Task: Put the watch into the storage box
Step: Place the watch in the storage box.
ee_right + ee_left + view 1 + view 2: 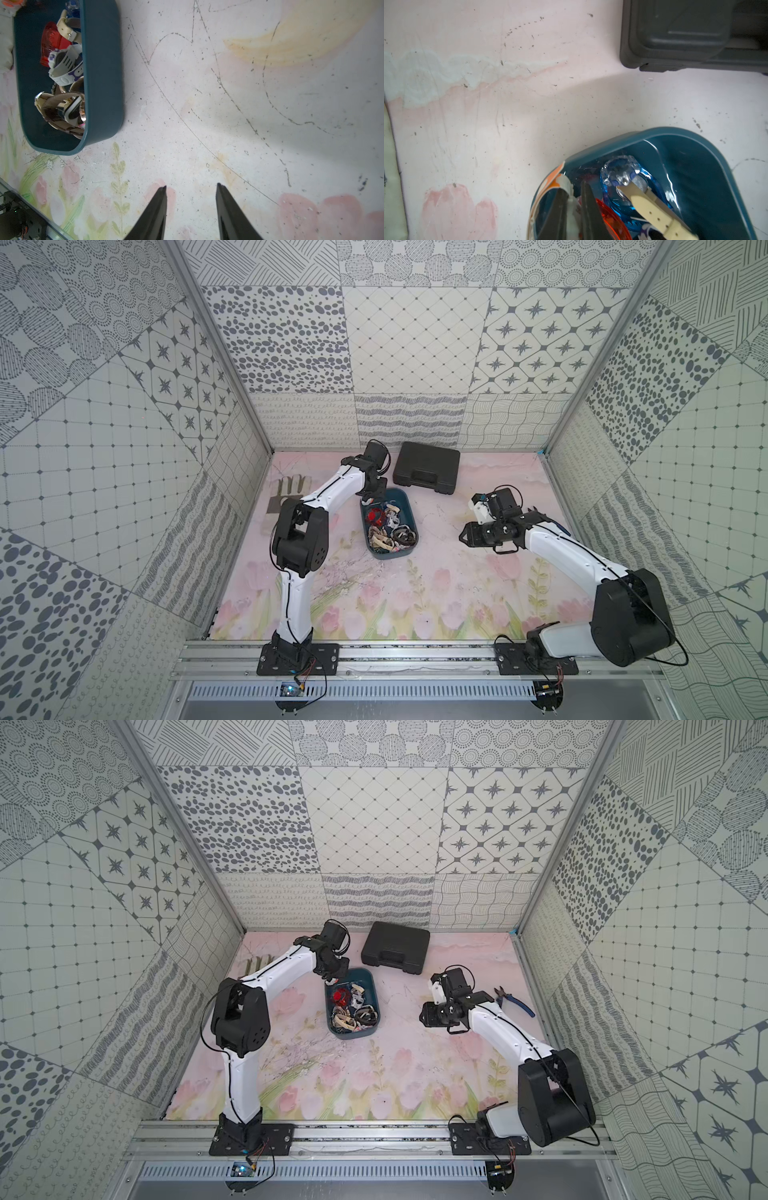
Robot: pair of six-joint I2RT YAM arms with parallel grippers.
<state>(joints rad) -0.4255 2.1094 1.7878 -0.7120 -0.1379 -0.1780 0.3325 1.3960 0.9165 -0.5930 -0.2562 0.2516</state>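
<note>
Watch (550, 187), its orange-and-white strap curving along the rim, is pinched in the closed left claw (573, 188) at the box's (392, 554) far-left corner. The box runs far-to-near and holds other watches (62, 62). Case (427, 467) lies just behind. Right claw (191, 187) is spread, empty, over the mat (249, 104).

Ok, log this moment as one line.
left tool: shut on watch strap, at storage box rim | right tool: open, empty, above table | watch: not yet released
</note>
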